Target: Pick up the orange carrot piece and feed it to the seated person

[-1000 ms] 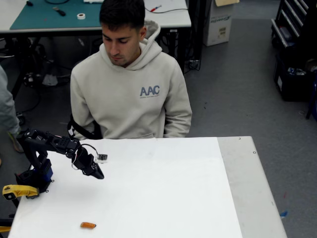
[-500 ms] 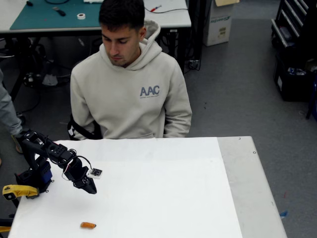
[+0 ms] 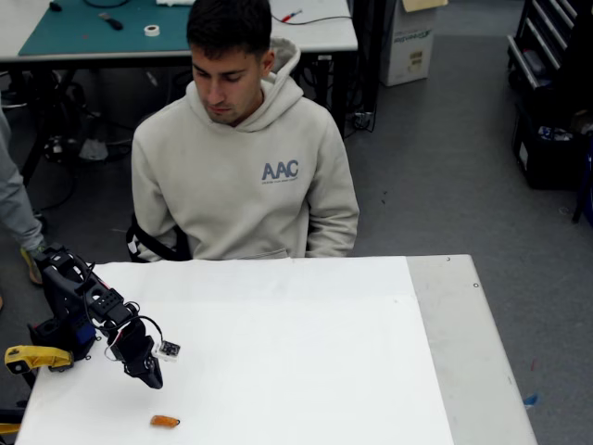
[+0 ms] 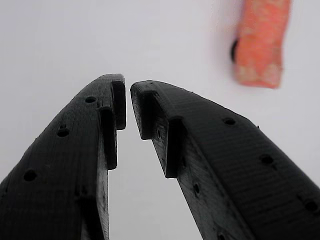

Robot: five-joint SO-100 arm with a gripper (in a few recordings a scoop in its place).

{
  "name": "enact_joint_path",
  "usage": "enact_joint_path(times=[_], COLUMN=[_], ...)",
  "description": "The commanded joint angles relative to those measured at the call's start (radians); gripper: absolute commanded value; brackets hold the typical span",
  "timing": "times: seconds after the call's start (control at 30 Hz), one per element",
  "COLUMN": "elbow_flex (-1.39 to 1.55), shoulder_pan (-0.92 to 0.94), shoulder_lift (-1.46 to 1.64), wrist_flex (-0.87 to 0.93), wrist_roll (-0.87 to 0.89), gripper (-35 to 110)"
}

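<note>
The orange carrot piece point(image 3: 165, 421) lies on the white table near its front left edge. In the wrist view the carrot piece point(image 4: 262, 42) sits at the upper right, beyond my fingertips. My black gripper point(image 3: 153, 379) hangs just above and left of the carrot, tips pointing down toward the table. Its jaws are nearly closed with a thin gap and nothing between them point(image 4: 128, 102). The seated person point(image 3: 243, 158) in a beige hoodie sits behind the table's far edge, looking down.
A yellow clamp handle point(image 3: 35, 356) holds my base at the table's left edge. Another person's grey trouser leg shows at the far left. The white table point(image 3: 306, 362) stretches to the right.
My arm has swung down and toward the front of the table, bringing the gripper from mid-left to just above the carrot. The carrot has not moved.
</note>
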Motion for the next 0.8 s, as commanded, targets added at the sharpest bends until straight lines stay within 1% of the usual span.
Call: enact_joint_path(times=[0.0, 0.4, 0.77], elbow_flex=[-0.146, -0.394, -0.43], shoulder_pan=[0.021, 0.067, 0.149], shoulder_lift=[0.015, -0.253, -0.276], wrist_flex=[-0.011, -0.011, 0.003], wrist_roll=[-0.023, -0.032, -0.034], gripper=[-2, -2, -2])
